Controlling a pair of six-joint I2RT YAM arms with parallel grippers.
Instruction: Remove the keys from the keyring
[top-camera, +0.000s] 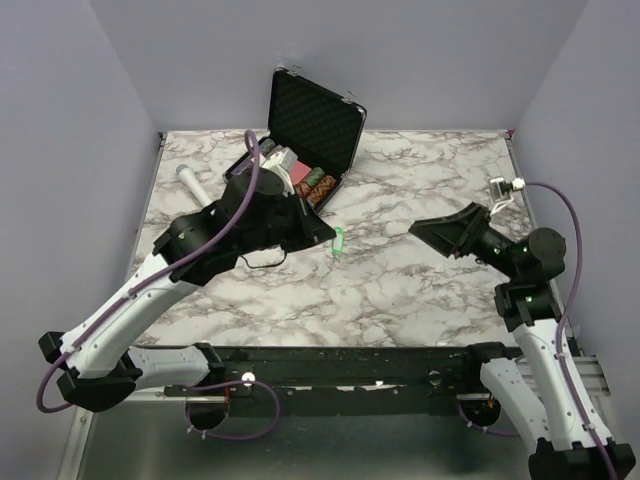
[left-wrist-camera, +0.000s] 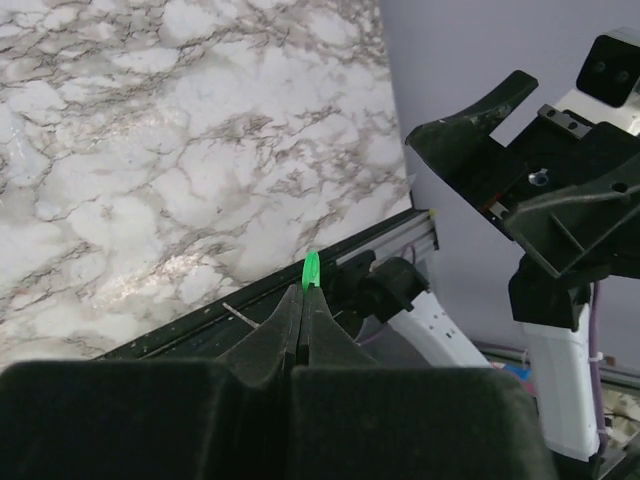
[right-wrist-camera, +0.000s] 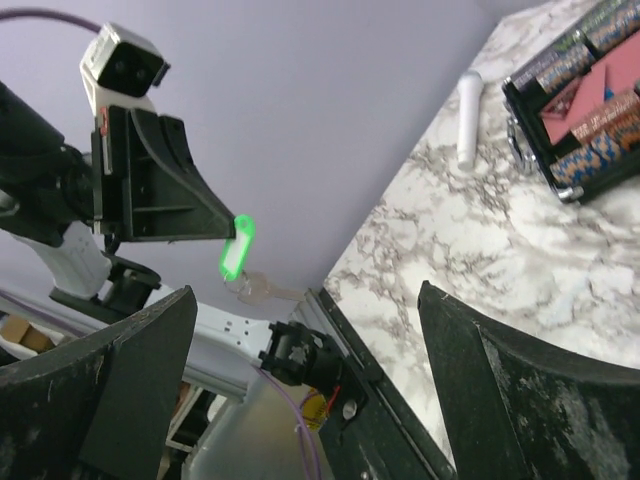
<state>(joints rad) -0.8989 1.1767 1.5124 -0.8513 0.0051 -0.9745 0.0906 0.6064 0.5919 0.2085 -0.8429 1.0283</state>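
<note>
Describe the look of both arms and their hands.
The left arm and right arm have white lower links, black joints and black upper housings. A purple cable runs along each. Small green lights glow on the right arm. The left hand and right hand have black wedge-shaped fingers.

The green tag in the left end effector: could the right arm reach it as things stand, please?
Probably yes: the open right end effector faces the tag, with nothing between them.
</note>
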